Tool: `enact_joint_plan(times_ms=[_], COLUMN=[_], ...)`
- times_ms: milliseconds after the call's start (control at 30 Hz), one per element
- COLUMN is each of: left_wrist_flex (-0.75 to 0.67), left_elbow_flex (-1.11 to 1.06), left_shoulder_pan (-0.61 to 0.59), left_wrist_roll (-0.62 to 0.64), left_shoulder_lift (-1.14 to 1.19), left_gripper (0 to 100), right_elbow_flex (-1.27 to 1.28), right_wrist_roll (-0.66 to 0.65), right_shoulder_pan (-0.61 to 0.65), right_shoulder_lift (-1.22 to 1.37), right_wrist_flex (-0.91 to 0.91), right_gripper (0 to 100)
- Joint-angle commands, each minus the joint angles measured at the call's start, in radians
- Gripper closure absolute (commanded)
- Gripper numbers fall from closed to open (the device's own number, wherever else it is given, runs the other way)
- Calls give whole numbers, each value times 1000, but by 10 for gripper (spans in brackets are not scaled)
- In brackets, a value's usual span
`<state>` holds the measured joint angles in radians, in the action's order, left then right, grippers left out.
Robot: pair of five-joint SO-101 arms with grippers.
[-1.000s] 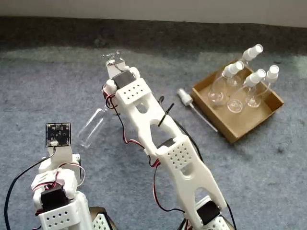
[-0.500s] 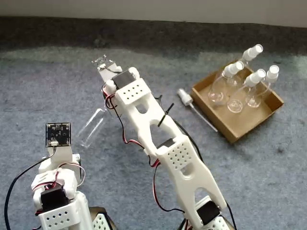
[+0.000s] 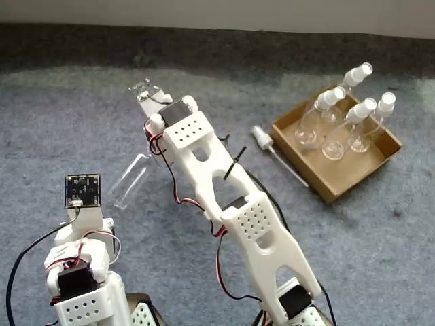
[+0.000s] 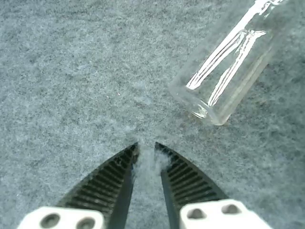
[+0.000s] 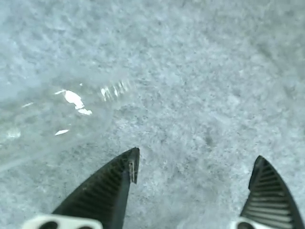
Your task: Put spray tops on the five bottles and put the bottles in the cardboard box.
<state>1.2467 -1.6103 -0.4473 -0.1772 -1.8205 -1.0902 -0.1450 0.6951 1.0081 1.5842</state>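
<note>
Four bottles (image 3: 307,128) with white spray tops fitted stand in the cardboard box (image 3: 370,173), at the right of the grey carpet (image 3: 353,258). One uncapped bottle (image 3: 129,180) lies on its side on the carpet, well apart from the box, with an arm on either side of it. One loose spray top (image 3: 262,138) lies on the carpet just beside the box, its dip tube (image 3: 289,168) running alongside the box's nearer wall.

Right gripper (image 5: 196,162): fingers spread wide and holding nothing, low over the carpet past the neck end of the lying bottle, clear glass near one finger.

Left gripper (image 4: 146,149): fingers drawn almost together, a thin strip of carpet between the tips, nothing held. The lying bottle's base is near but not touching.
</note>
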Motion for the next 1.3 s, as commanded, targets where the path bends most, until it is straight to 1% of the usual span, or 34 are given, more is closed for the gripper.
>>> enact_joint_plan(times_ms=[0,67,767,1000,1267], left_wrist_flex=[-20,-20,-20,-20,-20], left_elbow_flex=[7,7,5,5,5], left_shoulder_pan=[-10,-10,-10,-10,-10], left_wrist_roll=[-2,-2,-2,-2,-2], left_shoulder_lift=[-12,-12,-12,-12,-12], left_gripper=[996,996,996,996,996], right_elbow_flex=[-56,-56,-48,-47,-45], right_wrist_roll=[-100,-117,-123,-123,-123], right_shoulder_pan=[5,5,4,-10,-21], right_shoulder_lift=[10,21,25,25,42], right_wrist_flex=[10,8,4,-44,-50], right_gripper=[675,675,675,675,675])
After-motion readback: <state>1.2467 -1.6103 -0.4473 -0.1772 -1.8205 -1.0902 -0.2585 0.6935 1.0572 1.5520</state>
